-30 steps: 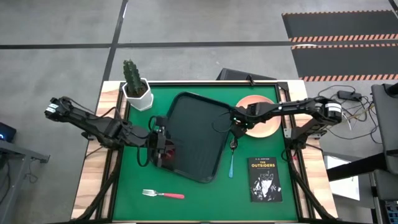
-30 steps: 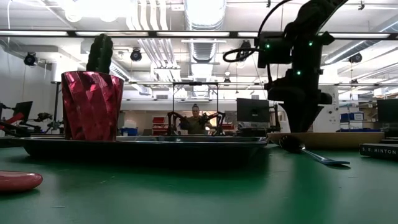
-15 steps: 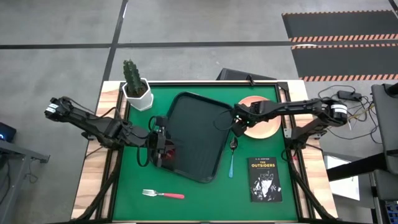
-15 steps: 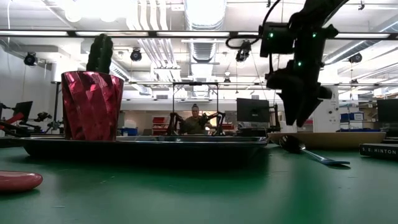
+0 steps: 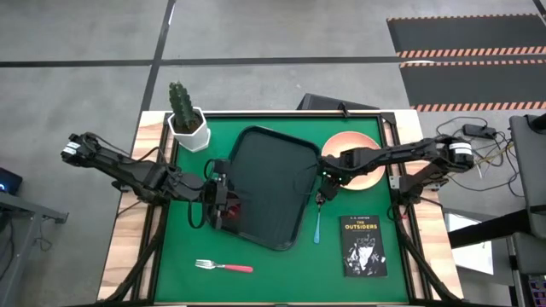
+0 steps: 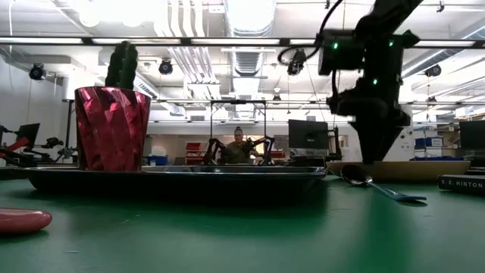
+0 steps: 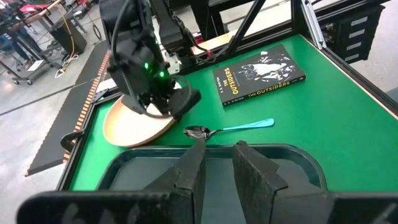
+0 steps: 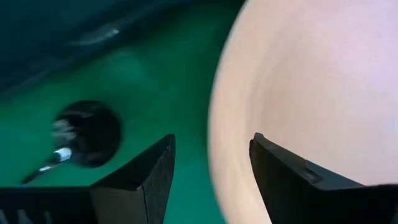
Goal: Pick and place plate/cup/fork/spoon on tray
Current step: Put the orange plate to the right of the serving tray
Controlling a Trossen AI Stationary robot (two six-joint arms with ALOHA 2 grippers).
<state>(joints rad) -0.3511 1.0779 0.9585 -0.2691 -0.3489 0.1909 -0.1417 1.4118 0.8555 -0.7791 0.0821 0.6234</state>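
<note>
The dark red cup (image 5: 235,210) (image 6: 112,129) stands upright on the near left part of the black tray (image 5: 273,162) (image 6: 174,178). My left gripper (image 5: 223,198) (image 7: 219,165) is beside the cup, slightly open and empty. The peach plate (image 5: 363,162) (image 8: 311,74) lies on the mat right of the tray. My right gripper (image 5: 327,176) (image 6: 375,155) (image 8: 211,180) is open and points down over the plate's left rim, one finger over the plate, one over the mat. The blue-handled spoon (image 5: 317,222) (image 7: 242,127) lies just near of it. The pink-handled fork (image 5: 223,266) lies at the near left.
A black book (image 5: 363,246) (image 7: 261,74) lies near the table's right near corner. A cactus in a white pot (image 5: 189,130) stands at the far left corner. Bare green mat lies between the fork and the book.
My right gripper has tipped slantwise and come upright again, shifting a little toward the table's right and near edges, and now points down over the plate's left rim. The cup, the tray and my left gripper have kept still.
</note>
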